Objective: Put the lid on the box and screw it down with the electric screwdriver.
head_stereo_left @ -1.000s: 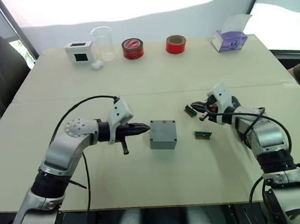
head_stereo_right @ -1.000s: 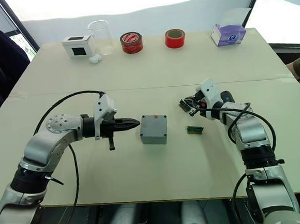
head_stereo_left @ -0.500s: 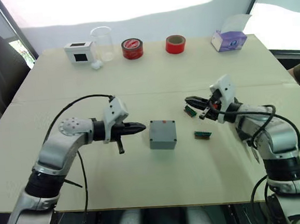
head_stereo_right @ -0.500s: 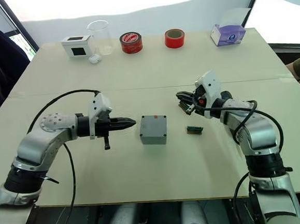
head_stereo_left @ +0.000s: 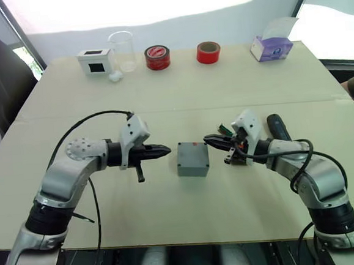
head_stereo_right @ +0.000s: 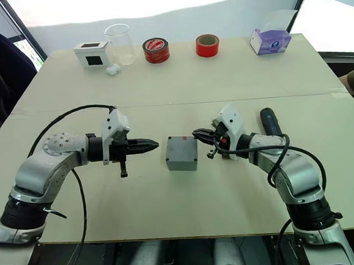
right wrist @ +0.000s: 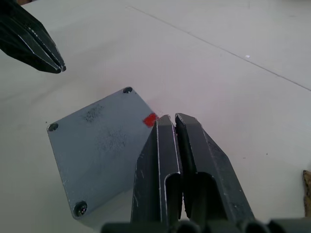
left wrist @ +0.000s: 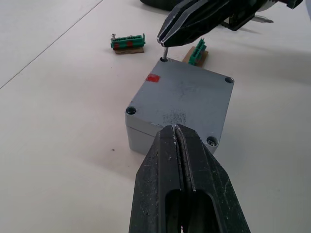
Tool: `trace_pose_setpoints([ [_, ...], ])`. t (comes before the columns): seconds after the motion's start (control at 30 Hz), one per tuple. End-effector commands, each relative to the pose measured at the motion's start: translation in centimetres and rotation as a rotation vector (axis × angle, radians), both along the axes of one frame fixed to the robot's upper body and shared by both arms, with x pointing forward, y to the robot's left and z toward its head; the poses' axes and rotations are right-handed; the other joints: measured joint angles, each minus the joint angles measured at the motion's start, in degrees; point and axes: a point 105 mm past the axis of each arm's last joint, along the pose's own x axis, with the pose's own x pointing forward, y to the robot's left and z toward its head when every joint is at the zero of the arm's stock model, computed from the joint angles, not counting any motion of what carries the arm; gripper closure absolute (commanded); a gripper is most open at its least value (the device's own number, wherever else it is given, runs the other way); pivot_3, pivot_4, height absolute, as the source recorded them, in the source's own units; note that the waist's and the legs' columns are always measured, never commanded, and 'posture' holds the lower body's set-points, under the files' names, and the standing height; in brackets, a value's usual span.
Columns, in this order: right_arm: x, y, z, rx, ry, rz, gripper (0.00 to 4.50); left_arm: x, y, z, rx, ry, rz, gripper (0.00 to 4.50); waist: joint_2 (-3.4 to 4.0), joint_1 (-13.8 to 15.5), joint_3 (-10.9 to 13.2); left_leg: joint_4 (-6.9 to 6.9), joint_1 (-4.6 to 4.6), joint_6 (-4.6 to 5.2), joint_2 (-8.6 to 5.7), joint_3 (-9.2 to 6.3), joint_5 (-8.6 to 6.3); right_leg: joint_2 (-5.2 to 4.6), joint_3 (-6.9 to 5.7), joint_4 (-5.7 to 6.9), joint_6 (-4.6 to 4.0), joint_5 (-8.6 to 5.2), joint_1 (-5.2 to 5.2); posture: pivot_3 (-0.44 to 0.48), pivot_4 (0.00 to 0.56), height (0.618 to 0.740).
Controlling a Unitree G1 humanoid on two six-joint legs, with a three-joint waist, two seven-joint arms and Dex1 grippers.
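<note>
The grey box (head_stereo_left: 192,159) stands mid-table with the lid (left wrist: 182,94) lying flat on top, a small red mark (left wrist: 153,77) near one corner. My left gripper (head_stereo_left: 165,150) is shut and empty, pointing at the box from the left, a short gap away. My right gripper (head_stereo_left: 208,141) is shut on a small screw (left wrist: 165,52), held upright at the lid's corner hole by the red mark. The black electric screwdriver (head_stereo_left: 279,126) lies on the table behind my right forearm.
Two green connector pieces (left wrist: 127,41) (left wrist: 197,51) lie just right of the box. Along the far edge stand a white box with a black window (head_stereo_left: 93,62), a clear beaker (head_stereo_left: 121,51), two red tape rolls (head_stereo_left: 157,57) (head_stereo_left: 207,52) and a tissue box (head_stereo_left: 271,46).
My right gripper has moved left and up from above the green pieces to the lid's corner, uncovering the screwdriver. My left gripper has drawn back slightly to the left.
</note>
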Motion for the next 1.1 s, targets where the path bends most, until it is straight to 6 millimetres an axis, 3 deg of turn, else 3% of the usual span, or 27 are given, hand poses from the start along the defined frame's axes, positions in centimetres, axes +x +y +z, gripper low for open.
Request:
trace_pose_setpoints([
  [0.03,-0.1,0.2,1.1,0.001,-0.054,0.010,4.46,-0.4,-0.3,0.9,-0.017,-0.029,-0.021,4.50,0.00,-0.03,0.00,0.00,0.00,0.00,0.00,0.00,0.00,0.00,0.00,0.00,0.00,0.00,0.00,0.000,0.150,0.740],
  [0.5,0.3,0.3,0.5,-0.023,-0.051,0.002,4.46,-0.2,-0.4,0.7,-0.014,-0.037,-0.021,4.50,0.00,0.00,0.00,0.00,0.00,-0.02,0.00,0.00,0.01,0.01,0.00,0.00,0.00,0.00,0.00,0.000,0.150,0.740],
  [0.6,0.3,0.2,0.5,-0.029,-0.048,0.006,3.67,-0.2,-0.5,0.7,-0.015,-0.039,-0.022,4.50,0.00,0.01,0.00,0.00,0.00,-0.02,0.00,0.00,0.01,0.01,0.00,0.00,0.00,0.00,0.00,0.000,0.150,0.740],
  [0.83,0.2,-0.5,0.9,-0.044,-0.049,0.009,0.84,-0.3,-0.6,0.9,-0.027,-0.045,-0.027,4.50,0.00,0.02,0.00,0.00,0.00,0.00,0.00,0.00,0.00,0.01,0.00,0.00,0.00,0.00,0.00,0.000,0.150,0.740],
  [0.9,0.5,-1.8,2.4,-0.016,-0.032,-0.039,0.13,-0.5,-1.0,1.6,-0.063,-0.051,-0.045,4.50,0.00,0.04,0.00,0.00,0.00,-0.01,0.00,0.00,0.00,0.01,0.00,0.00,0.00,0.00,0.00,0.000,0.150,0.740],
  [1.03,1.3,-5.3,6.9,0.063,-0.057,-0.163,0.13,-1.1,-2.0,2.6,-0.092,-0.075,-0.099,4.50,0.00,0.16,0.01,0.01,0.00,-0.01,0.00,-0.01,0.00,-0.01,0.00,0.01,0.00,0.00,0.00,0.000,0.150,0.740],
  [1.1,1.3,-6.4,7.7,0.066,-0.030,-0.196,0.13,-1.3,-2.2,2.8,-0.092,-0.081,-0.115,4.50,0.00,0.18,0.01,0.01,0.00,-0.01,0.00,-0.01,0.00,-0.02,0.00,0.00,0.00,0.00,0.01,0.000,0.150,0.740],
])
